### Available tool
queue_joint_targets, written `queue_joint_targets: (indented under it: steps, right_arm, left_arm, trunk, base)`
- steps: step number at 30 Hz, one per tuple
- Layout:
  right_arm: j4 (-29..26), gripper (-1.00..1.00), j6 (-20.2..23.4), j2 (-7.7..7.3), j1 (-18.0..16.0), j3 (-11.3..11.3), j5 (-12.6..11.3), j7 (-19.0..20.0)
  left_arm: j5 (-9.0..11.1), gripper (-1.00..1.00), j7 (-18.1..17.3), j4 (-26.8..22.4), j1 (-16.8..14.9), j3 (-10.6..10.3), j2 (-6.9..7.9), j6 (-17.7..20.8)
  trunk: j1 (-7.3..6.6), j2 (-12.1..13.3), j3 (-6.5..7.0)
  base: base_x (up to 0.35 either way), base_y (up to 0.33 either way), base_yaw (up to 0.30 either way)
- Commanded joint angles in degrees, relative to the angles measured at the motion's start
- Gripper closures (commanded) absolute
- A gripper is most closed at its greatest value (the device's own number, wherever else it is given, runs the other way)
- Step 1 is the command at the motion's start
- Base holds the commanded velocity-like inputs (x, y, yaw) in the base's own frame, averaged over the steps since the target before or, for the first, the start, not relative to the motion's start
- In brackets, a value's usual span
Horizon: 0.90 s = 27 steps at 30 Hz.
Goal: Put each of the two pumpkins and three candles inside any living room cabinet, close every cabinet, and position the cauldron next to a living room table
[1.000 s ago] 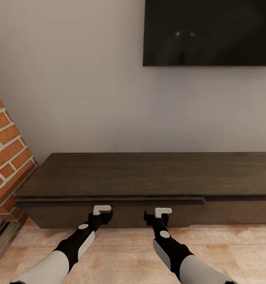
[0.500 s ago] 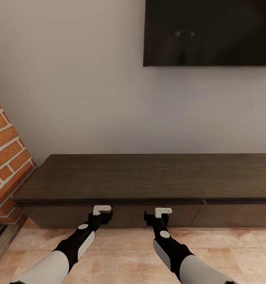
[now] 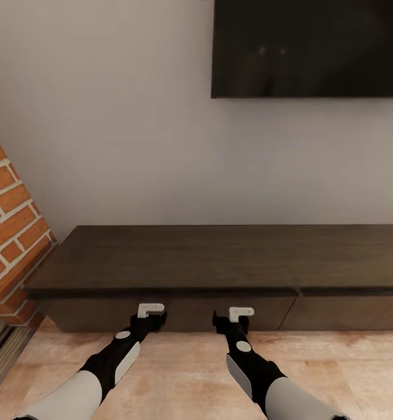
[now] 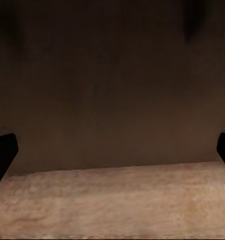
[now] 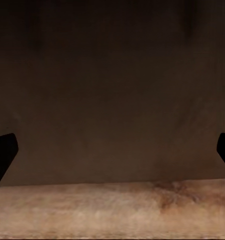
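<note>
The cabinet (image 3: pixel 220 262) front that jutted out under the flat top a second ago now sits flush with the neighbouring front, so the stepped dark lip along the top edge is gone. The seam between the two fronts has slid a little leftward in the head view, and more wooden floor (image 3: pixel 185 373) shows below the unit, a shift of the whole picture

Grey wall (image 3: pixel 103 116), wall-mounted TV (image 3: pixel 308 48), brick (image 3: pixel 10 227)
</note>
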Motion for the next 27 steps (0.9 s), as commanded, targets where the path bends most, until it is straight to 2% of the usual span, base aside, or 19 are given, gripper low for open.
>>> queue_joint_targets:
  steps: [1,27]
  right_arm:
    - [0.0,-1.0,-0.3,-0.03,-0.1,0.5,-0.6,-0.3]
    - [0.1,-1.0,-0.3,-0.03,-0.1,0.4,-0.6,-0.3]
  left_arm:
    - [0.6,-1.0,0.1,0.1,0.0,-0.4,0.04,-0.3]
    - [0.6,-1.0,0.1,0.1,0.0,-0.4,0.04,-0.4]
  trunk:
    - [-0.04,0.0,-0.04]
    - [-0.04,0.0,-0.04]
  base:
    - [-0.286,0.0,0.0]
    - [-0.337,0.0,0.0]
